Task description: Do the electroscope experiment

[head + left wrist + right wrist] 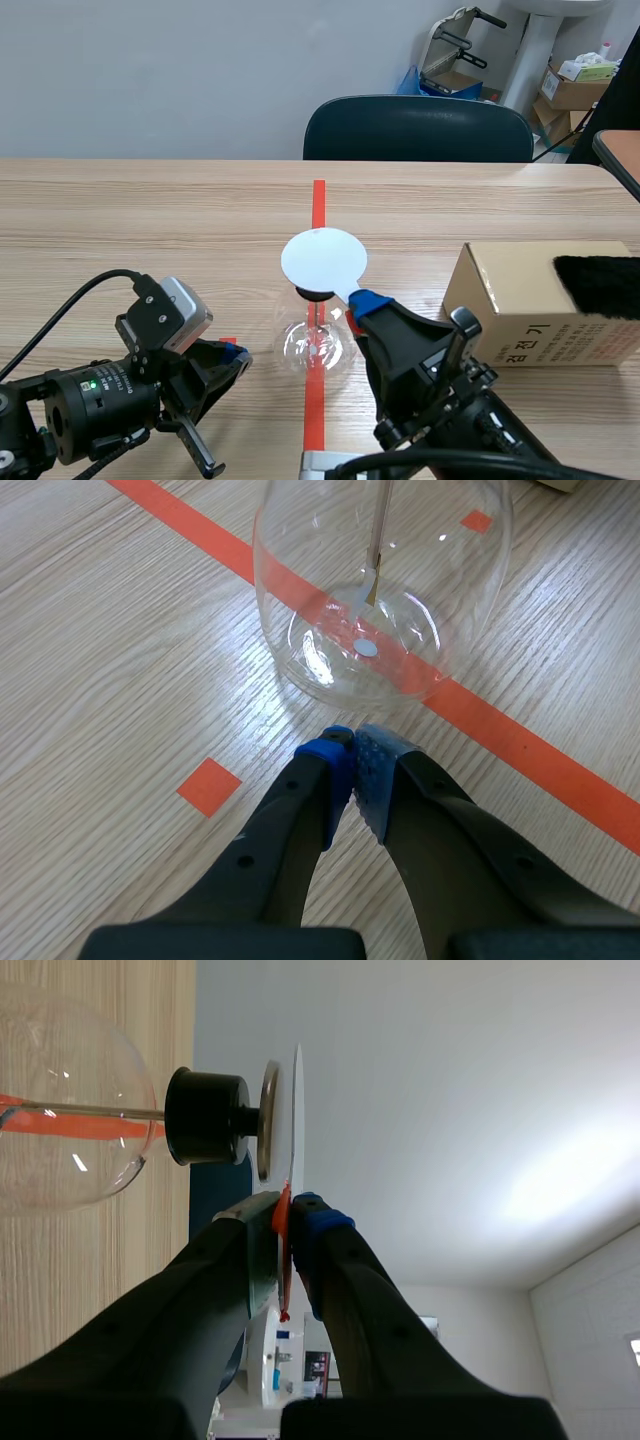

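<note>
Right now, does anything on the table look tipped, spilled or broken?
Nothing stands out. The glass flask stands upright and whole, the right tool holds the white disc flat over its top, and the black fur lies on the cardboard box.

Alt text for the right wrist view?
Right pincer shut on a thin white disc, held edge-on close beside the electroscope's metal cap. Past the cap: black stopper and round glass flask on the wooden table.
</note>
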Available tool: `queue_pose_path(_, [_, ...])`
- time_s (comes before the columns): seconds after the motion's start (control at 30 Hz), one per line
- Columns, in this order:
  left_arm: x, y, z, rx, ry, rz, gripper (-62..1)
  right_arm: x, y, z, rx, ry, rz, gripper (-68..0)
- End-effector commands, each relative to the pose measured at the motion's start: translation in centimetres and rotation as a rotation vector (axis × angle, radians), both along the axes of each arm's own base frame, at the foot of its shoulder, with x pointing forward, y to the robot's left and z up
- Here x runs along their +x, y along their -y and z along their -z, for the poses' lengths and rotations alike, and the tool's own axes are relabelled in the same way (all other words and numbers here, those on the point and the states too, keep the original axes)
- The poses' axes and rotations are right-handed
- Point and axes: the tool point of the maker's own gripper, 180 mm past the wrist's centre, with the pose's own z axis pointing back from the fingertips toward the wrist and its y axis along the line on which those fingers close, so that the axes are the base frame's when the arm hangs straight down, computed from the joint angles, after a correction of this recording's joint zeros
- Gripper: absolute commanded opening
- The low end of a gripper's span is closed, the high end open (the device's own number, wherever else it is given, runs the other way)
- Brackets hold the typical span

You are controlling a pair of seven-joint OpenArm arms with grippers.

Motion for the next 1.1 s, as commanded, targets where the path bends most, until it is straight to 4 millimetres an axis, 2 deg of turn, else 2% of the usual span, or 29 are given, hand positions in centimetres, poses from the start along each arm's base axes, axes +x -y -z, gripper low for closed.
queue_pose_path(0.0, [0.4,0.4,-0.8,-0.024,0.020,0.005,-59.7,0.5,0.2,-0.9,0.013,0.031,0.017,-66.7])
queue_pose_path(0.23, [0.4,0.4,-0.8,-0.024,0.020,0.005,-59.7,1.9,2.5,-1.1,0.027,0.034,0.166,-66.7])
queue_pose_path(0.5, [0.4,0.4,-0.8,-0.024,0.020,0.005,-59.7,3.3,6.5,-1.3,0.048,0.038,0.400,-66.7])
queue_pose_path(0.73, [0.4,0.4,-0.8,-0.024,0.020,0.005,-59.7,3.8,9.5,-1.3,0.063,0.040,0.568,-66.7])
queue_pose_path(1.07, [0.4,0.4,-0.8,-0.024,0.020,0.005,-59.7,3.8,9.9,-1.3,0.066,0.038,0.593,-66.7])
